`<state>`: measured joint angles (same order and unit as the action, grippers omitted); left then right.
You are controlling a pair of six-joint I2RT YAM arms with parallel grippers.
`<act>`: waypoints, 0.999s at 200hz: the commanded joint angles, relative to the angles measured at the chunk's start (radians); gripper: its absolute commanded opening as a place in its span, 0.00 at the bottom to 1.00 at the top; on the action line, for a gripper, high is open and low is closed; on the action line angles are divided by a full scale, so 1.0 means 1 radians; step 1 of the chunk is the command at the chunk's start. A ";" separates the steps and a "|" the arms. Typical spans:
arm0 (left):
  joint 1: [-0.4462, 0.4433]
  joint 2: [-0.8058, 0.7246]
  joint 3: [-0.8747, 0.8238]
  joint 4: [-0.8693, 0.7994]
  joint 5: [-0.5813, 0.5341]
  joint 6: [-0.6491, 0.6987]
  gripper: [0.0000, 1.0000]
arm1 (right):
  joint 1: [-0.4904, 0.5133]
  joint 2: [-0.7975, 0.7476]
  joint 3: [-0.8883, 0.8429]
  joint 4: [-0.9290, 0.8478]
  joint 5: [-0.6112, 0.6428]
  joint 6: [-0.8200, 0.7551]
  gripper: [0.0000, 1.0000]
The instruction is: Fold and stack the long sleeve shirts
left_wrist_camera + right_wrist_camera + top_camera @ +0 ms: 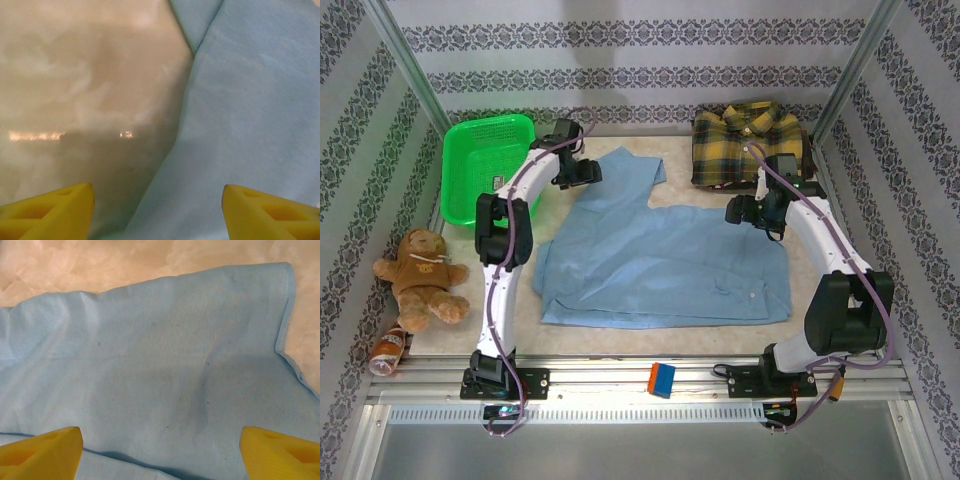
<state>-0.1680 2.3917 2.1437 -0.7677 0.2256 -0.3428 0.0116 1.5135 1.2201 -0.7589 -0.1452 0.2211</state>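
Observation:
The light blue shirt (660, 262) lies spread flat across the middle of the table. The yellow-and-dark plaid shirt (748, 143) rests folded at the back right. My left gripper (588, 172) hovers over the blue shirt's upper left part; in the left wrist view its yellow fingertips (47, 212) stand wide apart over the blue shirt's edge (250, 115), holding nothing. My right gripper (735, 212) is over the blue shirt's upper right edge, open, with blue cloth (165, 365) below and nothing between its pads (40, 452).
A green mesh basket (485, 160) stands at the back left. A brown teddy bear (420, 275) and a bottle (388, 350) lie at the left edge. A small orange-and-blue block (662, 379) sits on the front rail. Patterned walls enclose the table.

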 commanded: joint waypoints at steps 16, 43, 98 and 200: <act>0.011 0.144 0.278 -0.157 0.038 0.119 0.66 | -0.021 0.044 0.013 -0.017 -0.013 -0.035 0.82; 0.011 0.188 0.328 -0.149 0.109 0.117 0.63 | -0.042 0.078 0.025 -0.024 0.030 -0.055 0.83; 0.010 0.198 0.302 -0.183 0.117 0.136 0.60 | -0.120 0.160 0.101 -0.040 0.053 -0.076 0.82; 0.020 0.174 0.265 -0.116 0.186 0.107 0.04 | -0.246 0.257 0.146 -0.064 0.067 -0.099 0.81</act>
<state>-0.1680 2.5877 2.4313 -0.9051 0.4076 -0.2314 -0.2073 1.7458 1.3369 -0.8066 -0.0937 0.1490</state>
